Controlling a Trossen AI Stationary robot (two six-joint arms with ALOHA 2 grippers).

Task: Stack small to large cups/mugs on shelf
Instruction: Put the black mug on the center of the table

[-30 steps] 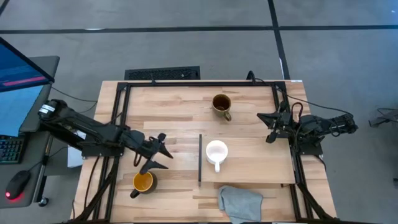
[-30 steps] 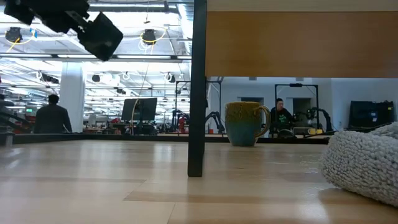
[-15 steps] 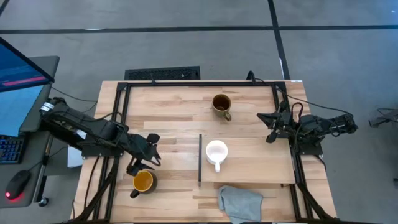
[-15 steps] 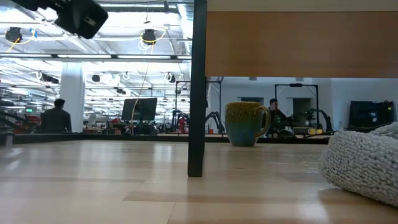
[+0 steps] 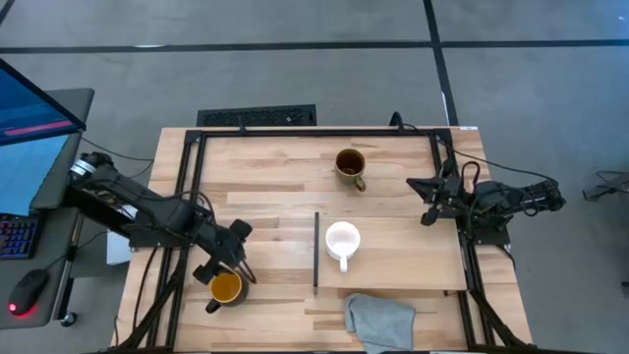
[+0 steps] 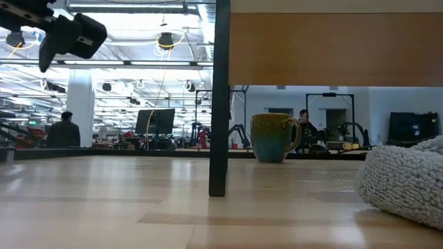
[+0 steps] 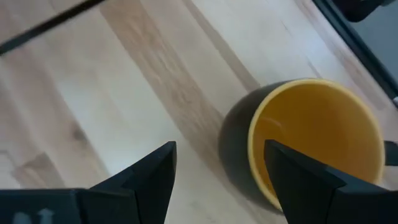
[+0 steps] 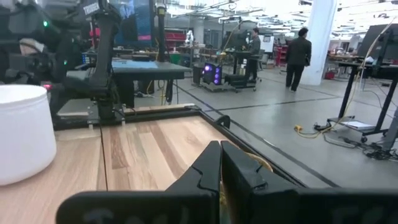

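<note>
Left gripper [image 5: 228, 264]: dropped toward black mug [image 5: 226, 287] since a second ago, fingers spread above its rim. Grasp judged imminent. Right gripper [image 5: 428, 200]: parked, fingers pressed together.

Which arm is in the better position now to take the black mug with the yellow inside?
The left. Its end effector is open directly above the black mug, and in the left wrist view the mug sits just ahead of its fingers. The right end effector is shut at the table's far side.
</note>
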